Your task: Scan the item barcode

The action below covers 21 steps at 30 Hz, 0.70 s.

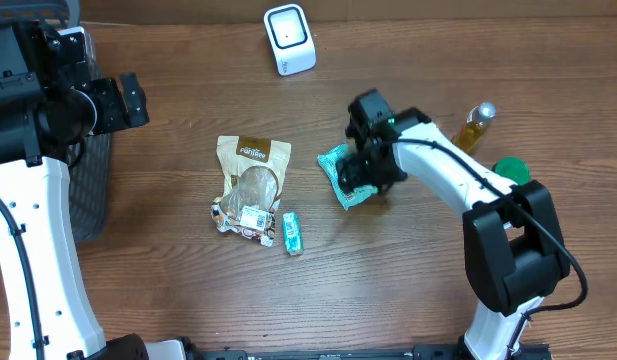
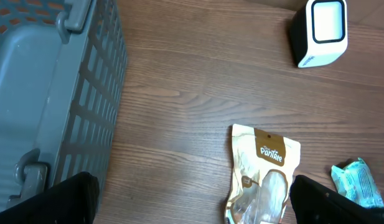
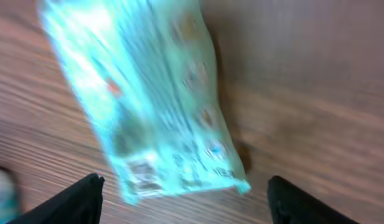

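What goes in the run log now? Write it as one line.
right fingers: open over teal crinkly plastic packet on wooden table | left fingers: open, empty | white boxy scanner: apart, at far edge

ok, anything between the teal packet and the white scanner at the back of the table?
Nothing visible. Bare table runs from the teal packet to the scanner; the brown pouch lies off to one side.

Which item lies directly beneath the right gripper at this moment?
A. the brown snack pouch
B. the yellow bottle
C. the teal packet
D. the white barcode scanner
C: the right wrist view shows the teal packet lying on the table just below the open right gripper, and the overhead view agrees.
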Available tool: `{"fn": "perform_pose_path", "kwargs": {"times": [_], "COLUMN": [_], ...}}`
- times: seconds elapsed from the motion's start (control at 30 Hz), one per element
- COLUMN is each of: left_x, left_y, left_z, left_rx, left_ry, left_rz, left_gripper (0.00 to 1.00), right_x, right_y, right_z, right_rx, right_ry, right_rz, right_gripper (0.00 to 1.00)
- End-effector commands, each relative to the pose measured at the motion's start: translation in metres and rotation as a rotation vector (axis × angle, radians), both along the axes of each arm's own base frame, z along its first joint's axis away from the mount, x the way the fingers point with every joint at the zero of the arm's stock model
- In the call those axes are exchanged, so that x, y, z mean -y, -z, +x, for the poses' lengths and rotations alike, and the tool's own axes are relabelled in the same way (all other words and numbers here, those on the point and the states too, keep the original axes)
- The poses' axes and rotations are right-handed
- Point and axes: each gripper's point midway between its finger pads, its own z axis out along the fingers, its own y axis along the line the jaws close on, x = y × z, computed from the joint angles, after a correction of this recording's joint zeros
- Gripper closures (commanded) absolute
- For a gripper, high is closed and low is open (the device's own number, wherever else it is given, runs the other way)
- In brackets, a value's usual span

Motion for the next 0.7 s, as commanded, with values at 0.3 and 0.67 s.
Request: {"fn": "perform_pose_path", "kwargs": {"times": [0.3, 0.67], "left_x": [0.0, 0.0], "left_y": [-0.004, -0.004], "left_z": [0.002, 0.002], "left_rx": [0.011, 0.011], "left_ry": [-0.003, -0.003], "left_rz": [0.0, 0.0], "left_gripper": [0.01, 0.0], "right_x": [-0.022, -0.022], "right_y": [-0.031, 0.008], "right_z": [0.065, 0.08], "right_rx": [0.267, 0.239], "right_ry": [0.015, 0.182], "right_rz": [0.073, 0.07], "right_gripper": [0.07, 0.03]}}
